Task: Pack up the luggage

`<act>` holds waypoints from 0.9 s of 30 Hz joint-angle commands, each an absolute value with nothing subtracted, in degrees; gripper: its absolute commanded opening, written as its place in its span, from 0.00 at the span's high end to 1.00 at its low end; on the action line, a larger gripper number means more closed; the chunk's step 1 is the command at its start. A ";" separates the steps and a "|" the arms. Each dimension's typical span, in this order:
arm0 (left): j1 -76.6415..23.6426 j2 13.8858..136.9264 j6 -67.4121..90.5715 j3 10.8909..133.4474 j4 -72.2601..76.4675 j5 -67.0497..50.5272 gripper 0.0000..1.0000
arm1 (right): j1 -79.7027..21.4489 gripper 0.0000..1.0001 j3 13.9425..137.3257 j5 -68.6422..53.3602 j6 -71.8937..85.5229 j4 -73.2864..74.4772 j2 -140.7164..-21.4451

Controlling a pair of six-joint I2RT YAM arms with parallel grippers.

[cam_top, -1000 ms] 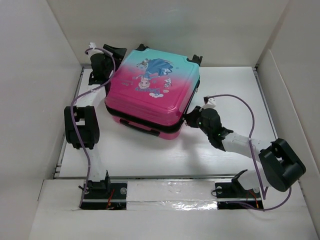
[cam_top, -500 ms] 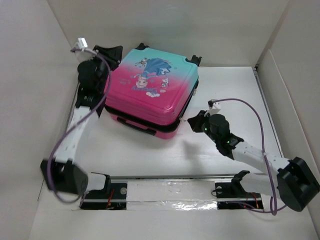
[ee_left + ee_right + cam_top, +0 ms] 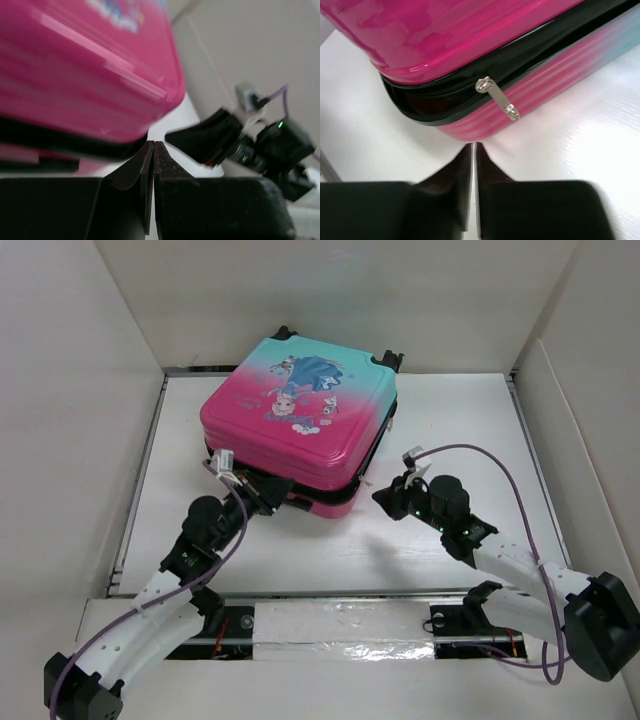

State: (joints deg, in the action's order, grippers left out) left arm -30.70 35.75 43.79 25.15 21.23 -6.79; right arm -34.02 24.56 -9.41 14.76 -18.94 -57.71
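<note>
The luggage (image 3: 300,415) lies flat and closed on the white table, pink-to-teal with a princess print on top. My left gripper (image 3: 272,500) is at its near front edge, low by the black zip seam, jaws shut on nothing; the left wrist view shows the tips (image 3: 153,144) together just under the pink shell (image 3: 85,75). My right gripper (image 3: 381,497) sits at the luggage's near right corner, shut and empty. In the right wrist view its tips (image 3: 473,145) point at the corner (image 3: 470,40), a little below a silver zip pull (image 3: 498,100) hanging from the seam.
White walls (image 3: 80,410) box in the table on the left, back and right. A metal rail (image 3: 330,595) with the arm bases runs along the near edge. Black wheels (image 3: 388,360) stick out at the luggage's far side. Cables loop off both wrists.
My left arm has swung from the luggage's far left side round to its near front edge, and its jaws have closed. The right gripper stayed by the right corner, opening slightly.
</note>
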 commanded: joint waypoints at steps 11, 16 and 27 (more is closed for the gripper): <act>-38.58 29.05 46.93 6.68 16.57 10.73 0.48 | -20.40 0.47 33.13 -43.84 2.90 -29.44 -72.41; -38.58 39.71 47.28 9.05 23.72 11.33 0.29 | -19.86 0.40 38.31 -50.62 0.70 -27.34 -79.53; -34.63 44.56 45.27 8.17 33.30 5.19 0.34 | -19.86 0.37 41.40 -51.15 -1.94 -28.03 -86.83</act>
State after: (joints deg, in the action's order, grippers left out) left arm -34.76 44.18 46.87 6.68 27.03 8.16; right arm -19.94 39.11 -48.84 -0.47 -24.80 -86.04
